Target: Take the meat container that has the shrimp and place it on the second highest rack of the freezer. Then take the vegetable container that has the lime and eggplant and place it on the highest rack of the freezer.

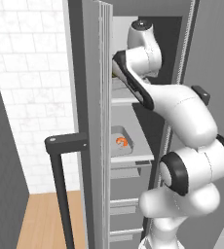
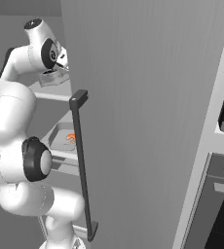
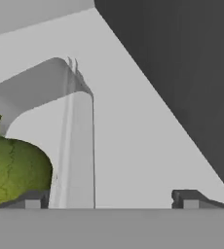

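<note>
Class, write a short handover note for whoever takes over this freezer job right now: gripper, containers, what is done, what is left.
Gripper: open, fingers astride the vegetable container's wall on the highest rack; the lime sits inside. Eggplant not visible.
Meat container with the shrimp: on the second highest rack of the freezer.
Done: both containers appear placed.
Left: withdraw the arm.

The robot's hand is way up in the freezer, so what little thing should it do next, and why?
Probably pull straight back out. The gripper is open, one fingertip on each side of the wall of the vegetable tray, which sits on the top shelf with the lime in it. The shrimp tray is on the shelf below.
</note>
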